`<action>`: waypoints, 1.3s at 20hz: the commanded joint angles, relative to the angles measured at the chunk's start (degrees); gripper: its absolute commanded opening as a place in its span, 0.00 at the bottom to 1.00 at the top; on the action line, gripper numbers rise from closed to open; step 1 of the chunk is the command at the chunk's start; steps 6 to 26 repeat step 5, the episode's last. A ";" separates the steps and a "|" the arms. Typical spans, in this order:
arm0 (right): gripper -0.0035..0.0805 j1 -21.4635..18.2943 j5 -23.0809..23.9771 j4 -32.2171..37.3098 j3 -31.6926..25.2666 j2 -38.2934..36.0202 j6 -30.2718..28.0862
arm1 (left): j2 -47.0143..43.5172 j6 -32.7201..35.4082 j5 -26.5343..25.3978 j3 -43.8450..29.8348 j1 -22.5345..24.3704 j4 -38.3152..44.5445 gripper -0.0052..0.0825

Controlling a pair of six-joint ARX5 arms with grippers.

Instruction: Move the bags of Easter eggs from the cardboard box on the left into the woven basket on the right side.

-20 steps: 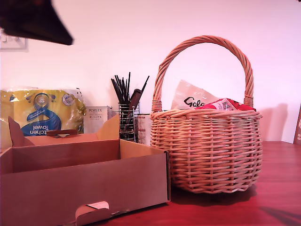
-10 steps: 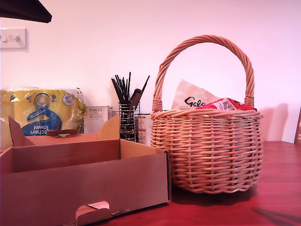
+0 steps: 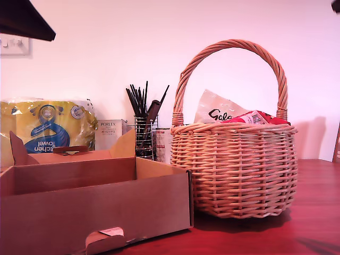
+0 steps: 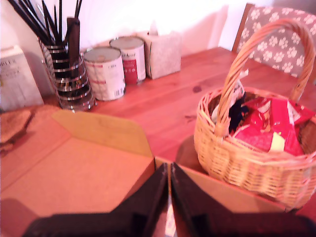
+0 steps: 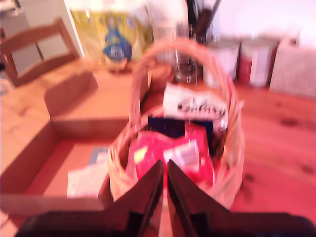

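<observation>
My first gripper (image 4: 169, 197) hangs above the cardboard box (image 4: 94, 168), jaws pressed together with only a thin slit between them, nothing held. My second gripper (image 5: 164, 190) is also closed to a narrow gap and empty, hovering over the woven basket (image 5: 232, 163); that view is motion-blurred.

In the second wrist view the basket holds a white Galaxy bag (image 5: 195, 104) toward the far side, a dark blue bag (image 5: 168, 127) under it, and a red-and-white Maltesers bag (image 5: 173, 153) nearest the jaws. In the first wrist view the red bag (image 4: 269, 126) fills much of the basket (image 4: 232, 158), with a dark bag (image 4: 239, 112) and a bit of white bag beside the handle.

The box (image 5: 59, 123) in the second wrist view still has a pale pouch (image 5: 88, 178) lying on its floor, close to the basket wall; print unreadable in the blur.

In the exterior view the box (image 3: 95, 204) sits at the exterior view's left, the basket (image 3: 234, 170) just beside it on the exterior view's right, with the Galaxy bag (image 3: 218, 109) and the red bag (image 3: 255, 118) poking above the rim. A dark arm part (image 3: 24, 20) shows at the exterior view's top left; which arm, cannot tell.

Behind: yellow kitchen towel pack (image 3: 48, 127), white Porlex box (image 3: 109, 134), silver wire utensil holder (image 3: 143, 133), two tins (image 4: 116, 66), all on the wooden table (image 4: 173, 103).
</observation>
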 commanded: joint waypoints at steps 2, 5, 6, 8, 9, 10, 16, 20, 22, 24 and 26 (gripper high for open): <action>0.03 0.02 -0.17 -1.84 -0.24 -0.02 0.11 | 0.17 0.46 0.00 -1.05 0.09 -0.55 0.04; 0.03 0.02 -0.17 -4.00 -0.24 -0.02 0.11 | 0.17 0.46 0.00 -1.05 0.09 -0.55 0.04; 0.03 0.02 -0.17 -4.00 -0.24 -0.02 0.11 | 0.17 0.46 0.00 -1.05 0.09 -0.55 0.04; 0.03 0.02 -0.17 -4.00 -0.24 -0.02 0.11 | 0.17 0.46 0.00 -1.05 0.09 -0.55 0.04; 0.03 0.02 -0.17 -4.00 -0.24 -0.02 0.11 | 0.17 0.46 0.00 -1.05 0.09 -0.55 0.04; 0.03 0.02 -0.17 -4.00 -0.24 -0.02 0.11 | 0.17 0.46 0.00 -1.05 0.09 -0.55 0.04; 0.03 0.02 -0.17 -4.00 -0.24 -0.02 0.11 | 0.17 0.46 0.00 -1.05 0.09 -0.55 0.04; 0.03 0.02 -0.17 -4.00 -0.24 -0.02 0.11 | 0.17 0.46 0.00 -1.05 0.09 -0.55 0.04; 0.03 0.02 -0.17 -4.00 -0.24 -0.02 0.11 | 0.17 0.46 0.00 -1.05 0.09 -0.55 0.04; 0.03 0.02 -0.17 -4.00 -0.24 -0.02 0.11 | 0.17 0.46 0.00 -1.05 0.09 -0.55 0.04; 0.03 0.02 -0.17 -4.00 -0.24 -0.02 0.11 | 0.17 0.46 0.00 -1.05 0.09 -0.55 0.04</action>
